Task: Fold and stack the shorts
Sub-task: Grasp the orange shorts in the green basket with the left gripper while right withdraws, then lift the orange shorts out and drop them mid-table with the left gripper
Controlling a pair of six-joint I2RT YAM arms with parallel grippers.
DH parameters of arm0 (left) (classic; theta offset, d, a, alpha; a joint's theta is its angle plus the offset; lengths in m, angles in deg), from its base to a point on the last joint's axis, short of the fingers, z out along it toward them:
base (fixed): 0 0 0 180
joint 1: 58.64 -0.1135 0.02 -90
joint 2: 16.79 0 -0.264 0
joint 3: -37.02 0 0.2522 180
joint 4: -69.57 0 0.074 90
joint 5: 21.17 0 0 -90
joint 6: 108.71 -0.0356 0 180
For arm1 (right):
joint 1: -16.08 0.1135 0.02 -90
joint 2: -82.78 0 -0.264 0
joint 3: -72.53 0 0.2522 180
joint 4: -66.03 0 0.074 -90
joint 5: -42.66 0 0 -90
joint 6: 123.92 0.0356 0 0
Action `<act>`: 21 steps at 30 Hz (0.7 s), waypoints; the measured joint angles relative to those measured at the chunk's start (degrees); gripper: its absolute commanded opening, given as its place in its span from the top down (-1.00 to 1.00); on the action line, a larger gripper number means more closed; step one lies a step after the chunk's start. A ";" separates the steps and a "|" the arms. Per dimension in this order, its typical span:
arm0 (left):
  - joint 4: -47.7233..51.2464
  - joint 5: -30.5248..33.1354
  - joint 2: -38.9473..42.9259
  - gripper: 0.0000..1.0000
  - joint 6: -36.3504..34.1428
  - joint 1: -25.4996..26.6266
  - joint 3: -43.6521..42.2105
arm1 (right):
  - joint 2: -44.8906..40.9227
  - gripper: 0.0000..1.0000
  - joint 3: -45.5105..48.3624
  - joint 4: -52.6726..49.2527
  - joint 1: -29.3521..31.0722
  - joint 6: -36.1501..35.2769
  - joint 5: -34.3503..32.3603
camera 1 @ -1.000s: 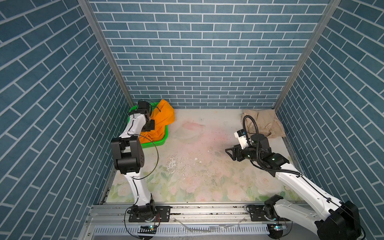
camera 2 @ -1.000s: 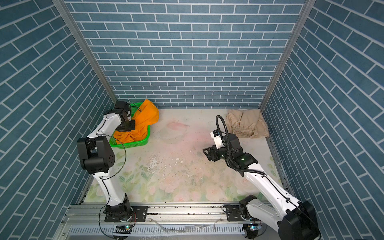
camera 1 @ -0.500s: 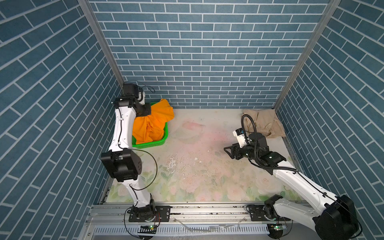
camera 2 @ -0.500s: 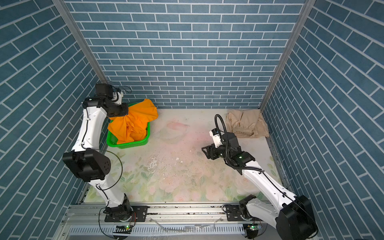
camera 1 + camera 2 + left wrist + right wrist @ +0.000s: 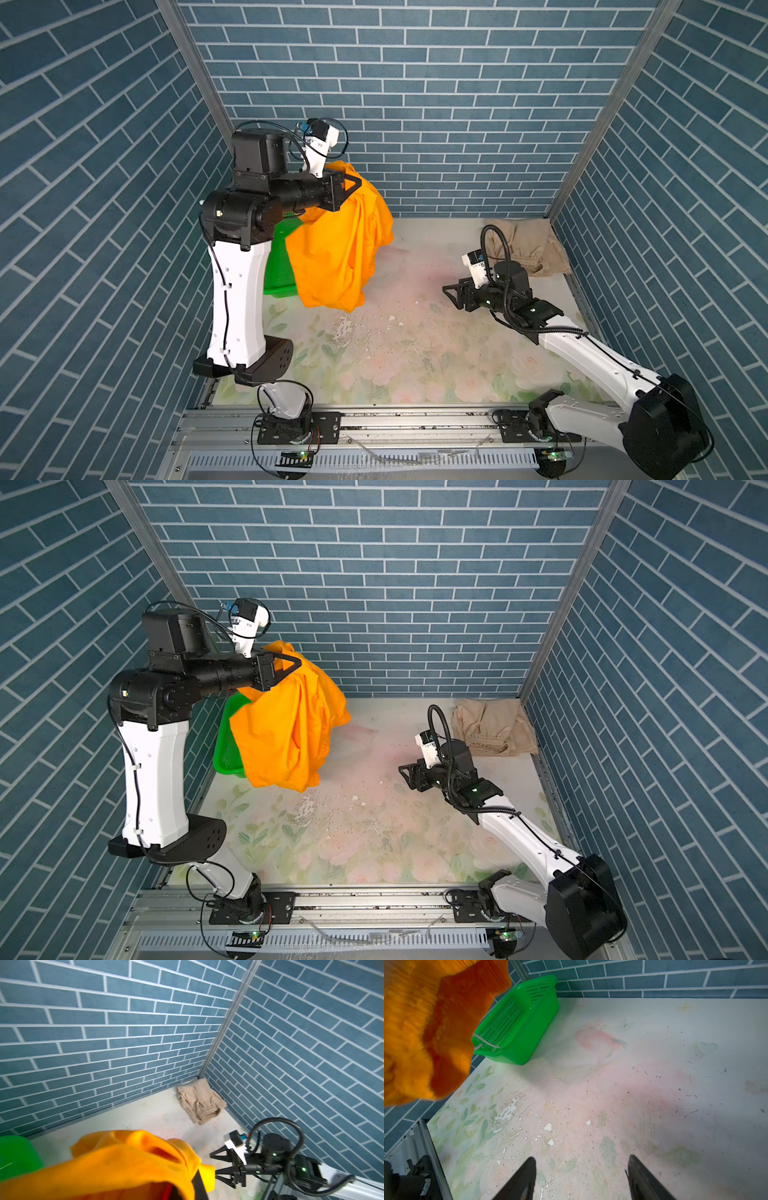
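— What is the left pincer [image 5: 354,183] doing?
— It is clamping tight on a bunched part of the orange shorts [image 5: 340,249], holding them high in the air near the far left corner.
— And the right pincer [image 5: 446,293]?
— It is hovering over the desk [image 5: 415,353] with its jaws spread wide, gripping nothing.
— What is differing from a second ago?
— Back then the left pincer was sitting down in the green basket [image 5: 277,270]. Now the shorts are dangling outside it. The right one is hardly shifting.
— Which way are the shorts running?
— The orange pair is hanging lengthwise, straight down from the grip. The beige shorts [image 5: 523,245] are lying in the far right corner, waistband facing the near edge.
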State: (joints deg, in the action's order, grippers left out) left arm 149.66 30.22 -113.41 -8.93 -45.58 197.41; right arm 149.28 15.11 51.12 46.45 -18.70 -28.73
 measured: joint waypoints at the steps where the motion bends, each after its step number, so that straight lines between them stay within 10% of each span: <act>1: -0.61 -0.33 0.57 1.00 0.81 0.87 -1.27 | 0.00 -0.41 -0.31 -0.15 0.00 -0.02 -0.07; 14: -11.93 6.43 1.75 0.78 1.81 6.08 -41.83 | -3.89 -0.41 -1.86 -15.28 0.00 -1.42 -7.45; 18: -10.32 13.94 -3.41 -0.77 -0.59 5.92 -44.37 | -4.98 -0.42 -1.53 -21.00 0.00 -1.46 -10.47; 21: -8.72 18.34 -5.31 -0.99 -1.88 5.90 -43.98 | -4.92 -0.43 0.17 -22.86 0.00 -0.85 -10.58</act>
State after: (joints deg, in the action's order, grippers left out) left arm 140.94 48.56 -118.72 -10.81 -39.68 153.43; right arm 144.36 15.28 28.26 46.45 -19.55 -39.31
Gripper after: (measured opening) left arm 0.889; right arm 0.713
